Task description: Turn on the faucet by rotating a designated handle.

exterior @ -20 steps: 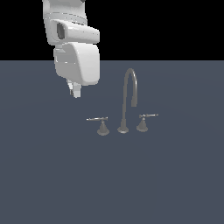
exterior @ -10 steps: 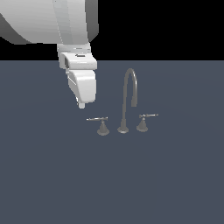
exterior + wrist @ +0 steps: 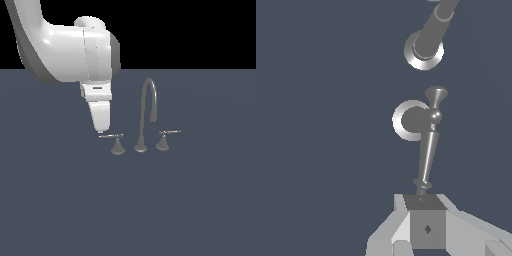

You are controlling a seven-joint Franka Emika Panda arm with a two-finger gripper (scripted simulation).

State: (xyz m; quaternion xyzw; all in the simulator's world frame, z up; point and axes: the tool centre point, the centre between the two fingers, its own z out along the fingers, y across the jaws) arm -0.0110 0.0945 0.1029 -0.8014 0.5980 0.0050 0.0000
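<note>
End effector (image 3: 100, 131) meets the handle's (image 3: 113, 136) level, sideways-running lever tip.

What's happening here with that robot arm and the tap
A white robot arm is reaching down to the faucet on the grey surface. Its gripper sits right at the tip of the handle on the exterior view's left; whether it touches is unclear. The other handle is untouched.

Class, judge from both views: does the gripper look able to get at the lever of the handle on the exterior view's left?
Probably yes. The gripper sits right at the tip of the handle lever, and nothing stands between them; the spout is off to the side.
</note>
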